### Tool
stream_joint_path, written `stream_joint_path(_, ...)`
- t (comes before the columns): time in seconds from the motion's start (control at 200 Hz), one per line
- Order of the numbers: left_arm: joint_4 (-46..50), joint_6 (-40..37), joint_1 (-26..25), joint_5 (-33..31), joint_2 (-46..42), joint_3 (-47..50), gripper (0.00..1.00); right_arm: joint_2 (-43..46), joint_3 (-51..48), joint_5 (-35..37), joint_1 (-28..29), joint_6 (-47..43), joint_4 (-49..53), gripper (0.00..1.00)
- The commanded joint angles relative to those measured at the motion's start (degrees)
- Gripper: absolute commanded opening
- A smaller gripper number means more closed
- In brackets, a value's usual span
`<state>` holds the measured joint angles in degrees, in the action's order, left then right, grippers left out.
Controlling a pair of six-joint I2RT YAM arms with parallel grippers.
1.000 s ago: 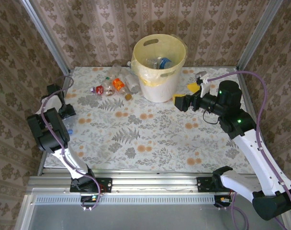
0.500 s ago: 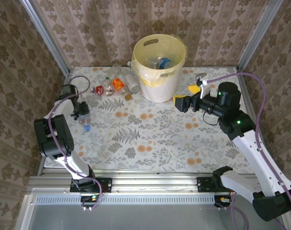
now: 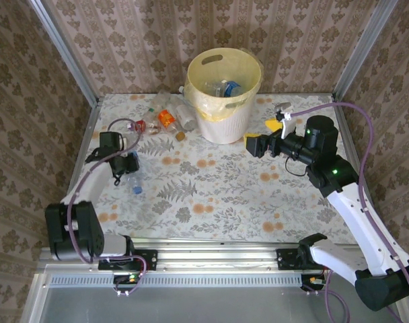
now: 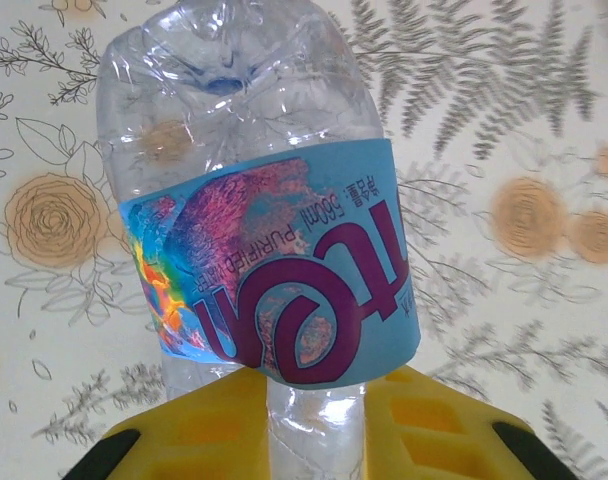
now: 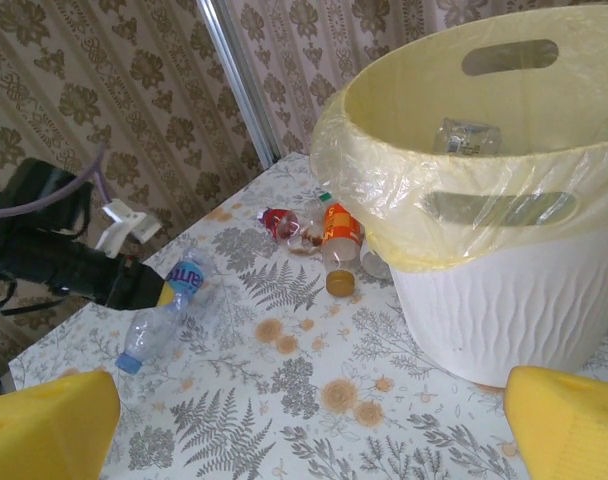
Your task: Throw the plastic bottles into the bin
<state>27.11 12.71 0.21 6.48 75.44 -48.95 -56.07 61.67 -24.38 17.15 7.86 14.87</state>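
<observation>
Bottle (image 4: 274,270), blue-label: pinched in left claw (image 4: 314,405), near table's (image 3: 211,195) left edge | right claw (image 5: 309,425): spread wide, near bin (image 3: 225,124)

Floral tablecloth (image 3: 225,195), damask wallpaper (image 3: 124,40), metal posts (image 3: 66,50)

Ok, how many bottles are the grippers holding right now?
1: the clear blue-label bottle, clamped in the left gripper over the table's left side. The right gripper near the bin is open and empty; nothing looks hidden there.

pale yellow bin (image 3: 226,124) upright, bottles (image 3: 226,87) inside; bottle cluster (image 3: 163,120) lying beside it; crushed blue-labelled bottle (image 4: 274,270) well apart
</observation>
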Motion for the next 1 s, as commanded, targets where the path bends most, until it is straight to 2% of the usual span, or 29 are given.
stream_joint_path(0.0,1.94,2.39,-1.15,1.52,-5.77,1.85,0.09,0.09,-1.11,0.36,0.00,0.88,-1.65,1.00)
stream_joint_path(0.19,2.87,2.79,-4.29,2.40,-14.41,2.30,0.09,-0.66,-1.51,-0.22,-0.04,2.15,-2.67,1.00)
stream_joint_path(0.455,-0.54,1.72,-11.46,6.40,-20.82,1.33,0.09,-0.96,-1.86,-0.91,-0.02,3.30,-2.68,1.00)
stream_joint_path(0.725,-3.91,0.44,-22.84,6.19,-22.53,-2.17,0.09,-3.69,-1.65,-4.68,0.04,7.32,-5.10,1.00)
stream_joint_path(0.995,-7.44,-1.11,-35.85,1.50,-20.43,-5.67,0.09,-10.12,0.77,-9.01,2.97,13.51,-8.20,1.00)
